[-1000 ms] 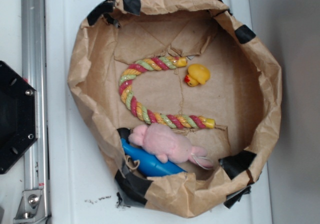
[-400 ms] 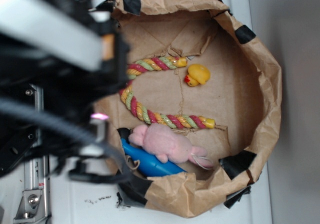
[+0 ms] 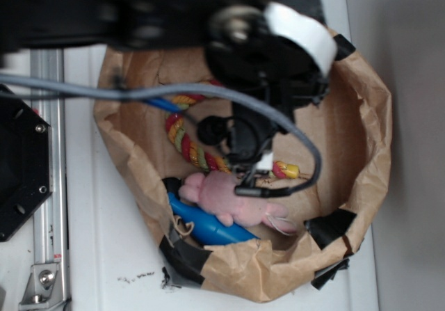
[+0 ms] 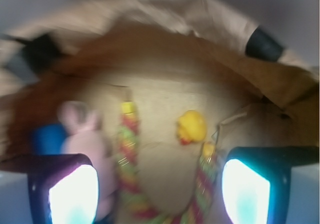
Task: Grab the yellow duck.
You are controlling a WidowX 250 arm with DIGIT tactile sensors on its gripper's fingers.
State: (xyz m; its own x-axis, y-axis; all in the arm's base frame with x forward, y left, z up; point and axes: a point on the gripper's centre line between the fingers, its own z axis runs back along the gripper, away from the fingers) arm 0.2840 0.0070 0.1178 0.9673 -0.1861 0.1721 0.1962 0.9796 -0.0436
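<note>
The yellow duck shows only in the wrist view. It is small, with a red-orange beak, and lies on the brown paper floor ahead of my gripper and slightly to the right. The gripper is open and empty, its two lit fingertips spread wide above the striped rope toy. In the exterior view my arm hangs over the bag and hides the duck.
The brown paper bag's crumpled rim with black tape walls in everything. A pink plush and a blue object lie at the near side. The rope toy curves along the left. A metal rail runs outside on the left.
My arm has swung in from the left and now hangs over the middle of the bag, covering the duck in the exterior view. The toys have not moved.
</note>
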